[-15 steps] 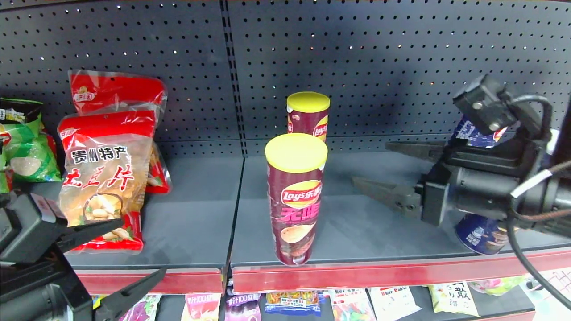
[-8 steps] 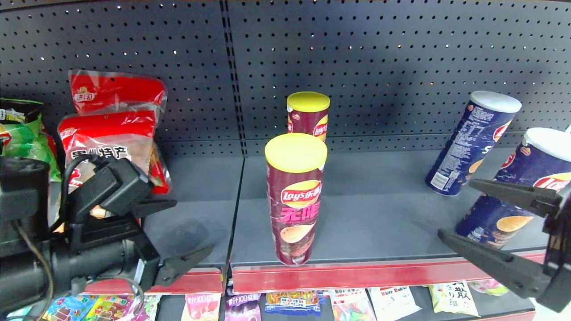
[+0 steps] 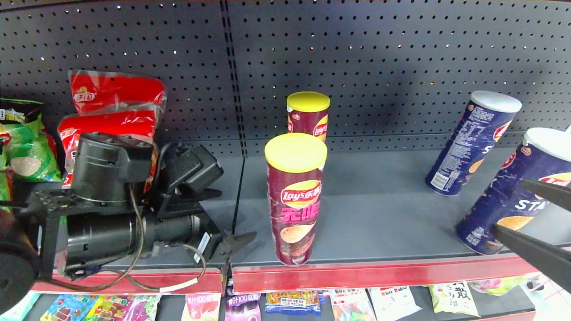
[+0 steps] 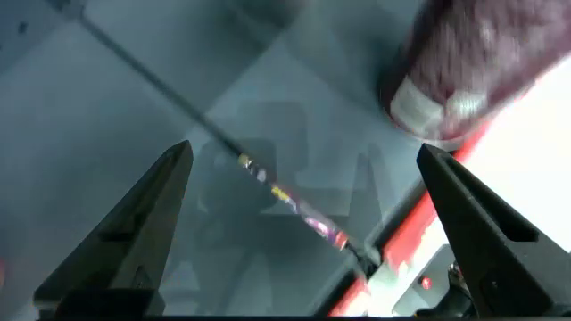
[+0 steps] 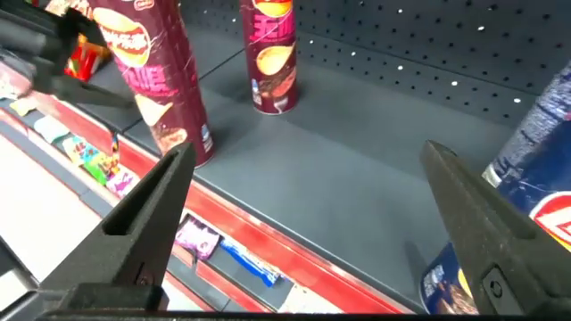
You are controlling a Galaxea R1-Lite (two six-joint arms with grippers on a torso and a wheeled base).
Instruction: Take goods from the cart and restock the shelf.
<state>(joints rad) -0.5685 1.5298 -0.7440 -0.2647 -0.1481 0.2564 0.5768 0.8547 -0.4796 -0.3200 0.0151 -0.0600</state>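
Left gripper [image 3: 229, 218] is low at the front of the shelf [image 3: 374, 209], jaws spread wide and carrying nothing, just beside the front can [image 3: 295, 200]. In the left wrist view it [image 4: 303, 223] looks down on bare deck and the seam between two shelf panels, with that can's base at the edge. Right gripper [image 3: 508, 206] is out at the far right, also wide open and empty, its fingers crossing in front of the near blue can [image 3: 513, 178] without touching it. From its own camera the right gripper [image 5: 308, 156] frames open deck. So both grippers are empty, and the goods are on the shelf. The front can stands upright right behind the red lip [image 3: 357, 274], and the rear can [image 3: 308, 115] sits behind it and a little to the right, a slightly uneven file that faces the labels forward and leaves depth for more. The far blue can [image 3: 473, 142] and the near one form a second file, both appearing to lean outward. With nothing held, my read is that the front can is the left gripper's next stop. The deck is flat grey metal, smooth, so a tall can could tip if nudged. Behind is dark pegboard [image 3: 379, 67]; red bags [image 3: 111, 96] and a green bag [image 3: 26, 147] fill the left, and packets [image 3: 290, 303] line the tier below.
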